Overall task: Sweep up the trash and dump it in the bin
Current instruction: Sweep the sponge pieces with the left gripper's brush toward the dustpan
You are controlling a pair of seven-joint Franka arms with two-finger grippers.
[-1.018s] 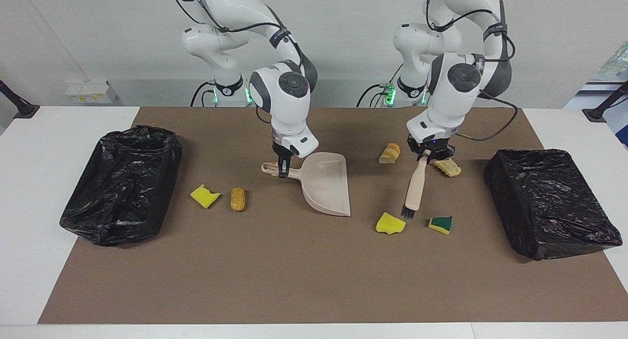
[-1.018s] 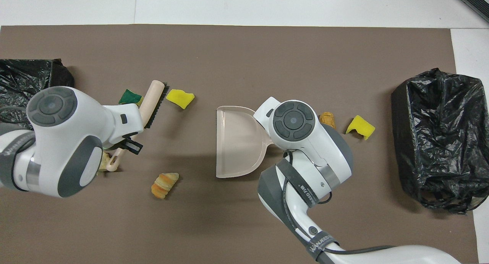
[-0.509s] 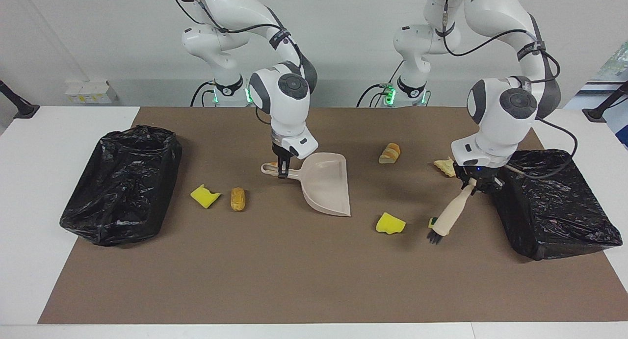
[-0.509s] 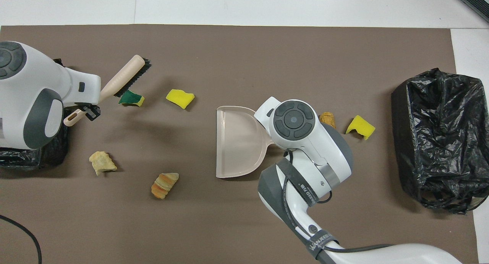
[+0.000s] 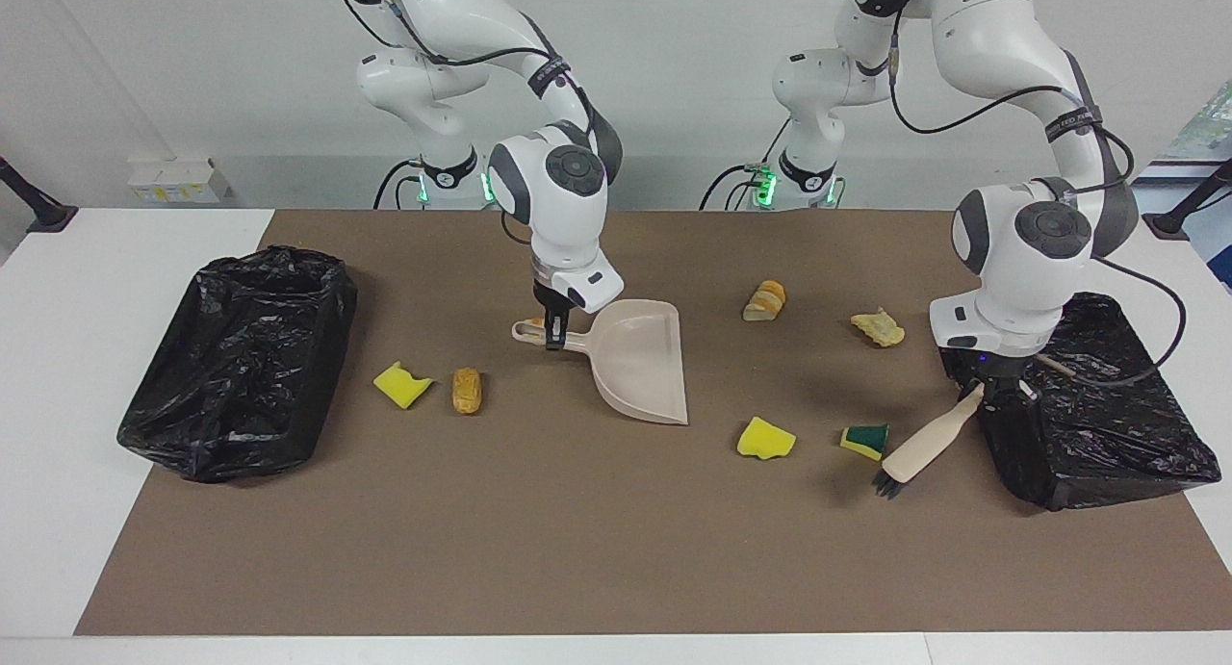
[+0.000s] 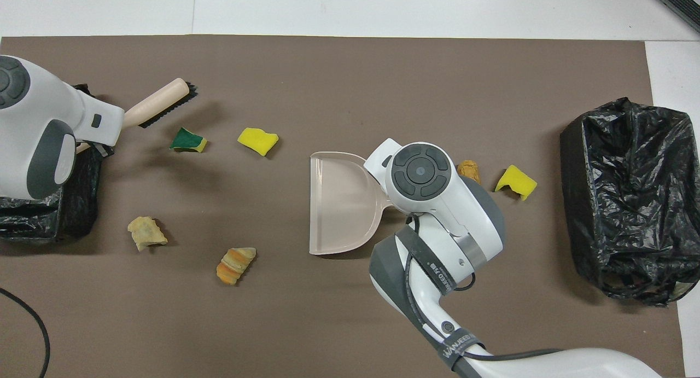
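My left gripper [image 5: 996, 384] hangs over the edge of the black bin [image 5: 1088, 405] at the left arm's end, shut on the handle of the beige brush [image 5: 924, 446]. The brush slants down with its bristles low beside the green-faced sponge [image 5: 864, 441]. A yellow sponge [image 5: 766, 439] lies next to that. My right gripper [image 5: 553, 336] is shut on the handle of the beige dustpan [image 5: 640, 362], which rests flat mid-mat. A croissant [image 5: 765, 300] and a bread scrap [image 5: 879, 328] lie nearer the robots. Another yellow sponge [image 5: 401, 384] and a bread piece [image 5: 467, 391] lie beside the dustpan's handle.
A second black-bagged bin [image 5: 241, 357] stands at the right arm's end of the brown mat [image 5: 577, 549]. White table borders the mat on all sides but the robots'. A black cable [image 6: 27, 323] loops in near the left arm.
The left arm has swung the brush away from among the scraps toward the bin at its end, tilting it more. The right arm and dustpan stayed still.
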